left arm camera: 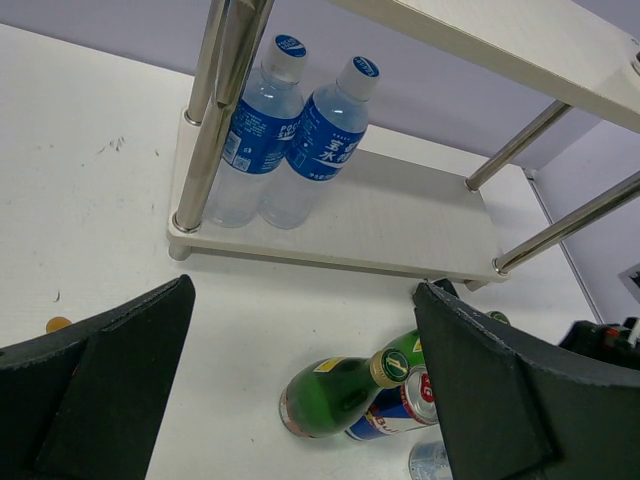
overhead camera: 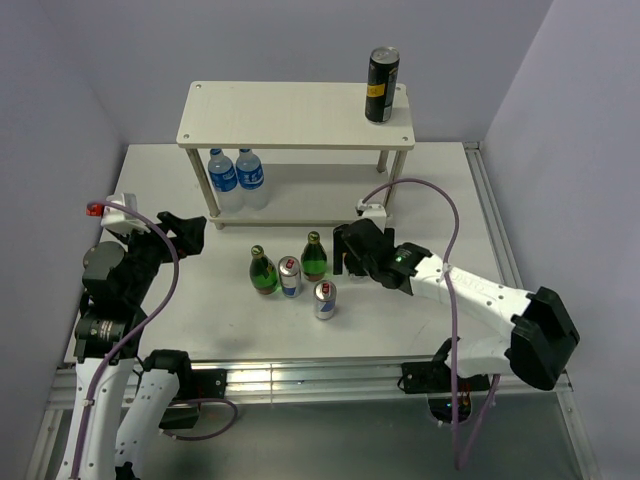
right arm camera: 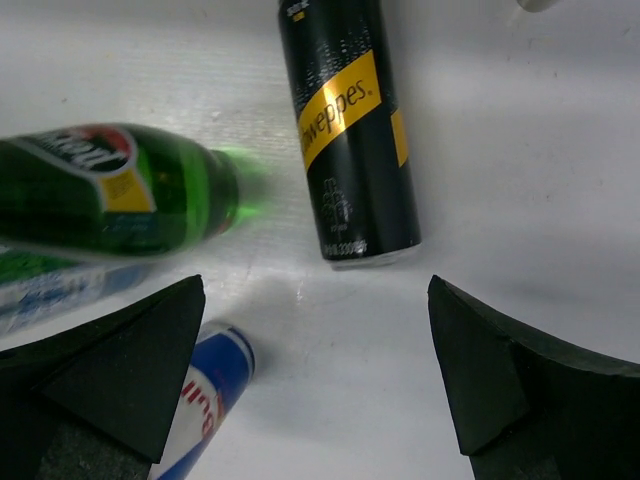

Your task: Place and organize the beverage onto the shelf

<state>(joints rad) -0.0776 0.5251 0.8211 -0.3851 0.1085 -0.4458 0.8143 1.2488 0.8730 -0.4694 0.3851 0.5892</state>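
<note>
Hanging open above the table (overhead camera: 440, 200), both grippers are holding nothing.
The right gripper (right arm camera: 315, 330) is spreading its jaws wide toward a black can (right arm camera: 350, 150), which is sitting just ahead of the gap and touching neither finger. Two green bottles (overhead camera: 263, 272) and two silver cans (overhead camera: 290, 278) are clustering close beside it. The left gripper (left arm camera: 305, 300), jaws equally wide, is facing the shelf (overhead camera: 290, 115). There, water bottles (left arm camera: 255, 125) are filling the lower board's left end, with bare board stretching rightward. A second black can (overhead camera: 382, 85) is standing by the top board's right edge.

Black can (right arm camera: 350, 130) with one end cut off at the upper edge, green bottle (right arm camera: 110, 190) blurred, cropped at the left edge
</note>
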